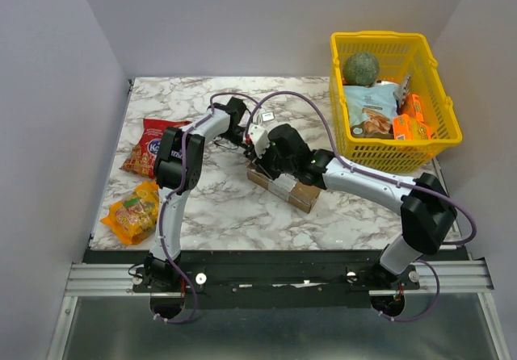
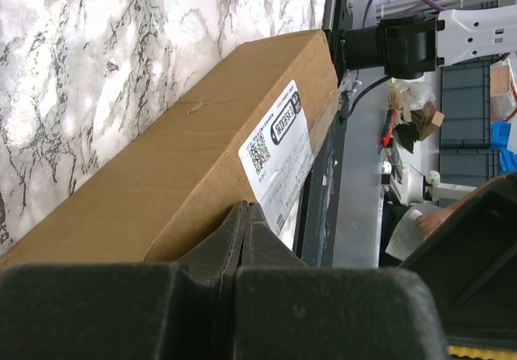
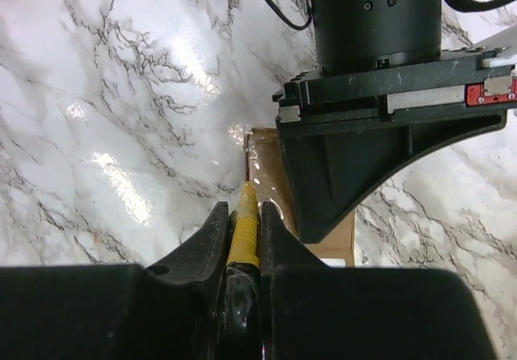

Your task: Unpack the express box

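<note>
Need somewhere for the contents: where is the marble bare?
Bare: front marble between the orange bag and the express box; rear strip left of the yellow basket. Crowded: at the box, where left pincer and right pincer meet.

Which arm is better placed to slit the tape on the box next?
Right, probably. The right gripper is shut on a yellow tool whose tip is at the taped end of the express box. The left gripper is shut with nothing between its fingers, against the box's labelled side.
</note>
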### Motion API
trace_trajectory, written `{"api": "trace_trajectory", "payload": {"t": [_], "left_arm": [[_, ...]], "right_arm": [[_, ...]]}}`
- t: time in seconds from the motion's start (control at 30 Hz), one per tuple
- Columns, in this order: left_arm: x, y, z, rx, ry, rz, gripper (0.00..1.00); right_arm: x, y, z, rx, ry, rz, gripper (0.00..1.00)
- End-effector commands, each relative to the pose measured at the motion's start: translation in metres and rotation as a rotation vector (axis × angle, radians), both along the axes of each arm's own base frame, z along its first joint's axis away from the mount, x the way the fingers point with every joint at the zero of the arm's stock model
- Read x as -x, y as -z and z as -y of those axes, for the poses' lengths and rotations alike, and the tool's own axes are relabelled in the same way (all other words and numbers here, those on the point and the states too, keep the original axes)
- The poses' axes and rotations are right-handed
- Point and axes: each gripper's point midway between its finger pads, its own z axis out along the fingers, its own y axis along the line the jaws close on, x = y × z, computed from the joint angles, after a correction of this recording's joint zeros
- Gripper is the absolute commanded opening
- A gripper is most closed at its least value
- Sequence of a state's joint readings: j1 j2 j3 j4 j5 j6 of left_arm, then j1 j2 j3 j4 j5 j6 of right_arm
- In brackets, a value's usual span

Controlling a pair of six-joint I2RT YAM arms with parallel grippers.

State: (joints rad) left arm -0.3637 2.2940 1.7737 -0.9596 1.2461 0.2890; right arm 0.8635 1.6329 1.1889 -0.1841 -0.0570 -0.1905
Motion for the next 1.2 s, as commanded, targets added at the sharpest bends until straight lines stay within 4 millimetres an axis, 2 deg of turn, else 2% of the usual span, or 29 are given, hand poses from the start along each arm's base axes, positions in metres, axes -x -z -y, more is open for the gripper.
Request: {"api": "trace_trajectory", "payload": {"t": [0.0, 0.53, 0.67, 0.83, 0.97, 1.17], "left_arm": [[-0.002, 0.048, -0.007, -0.123, 0.028, 0.056, 0.0], [-0.001, 0.048, -0.006, -0.114, 0.035, 0.059, 0.0], [-0.001, 0.048, -0.006, -0.111, 0.037, 0.057, 0.0], [0.002, 0.048, -0.007, -0.109, 0.045, 0.055, 0.0], [0.004, 0.048, -0.008, -0.108, 0.051, 0.057, 0.0], [0.004, 0.048, -0.008, -0.108, 0.06, 0.063, 0.0]], "right_arm": [[0.01, 0.003, 0.017, 0.03, 0.006, -0.018, 0.0], [0.02, 0.012, 0.032, 0.068, -0.025, -0.024, 0.0], [0.023, 0.017, 0.029, 0.066, -0.048, -0.032, 0.0], [0.017, 0.024, 0.024, 0.085, -0.078, -0.012, 0.0], [0.013, 0.014, 0.022, 0.092, -0.102, 0.019, 0.0], [0.006, -0.001, 0.03, 0.123, -0.138, 0.032, 0.0]]}}
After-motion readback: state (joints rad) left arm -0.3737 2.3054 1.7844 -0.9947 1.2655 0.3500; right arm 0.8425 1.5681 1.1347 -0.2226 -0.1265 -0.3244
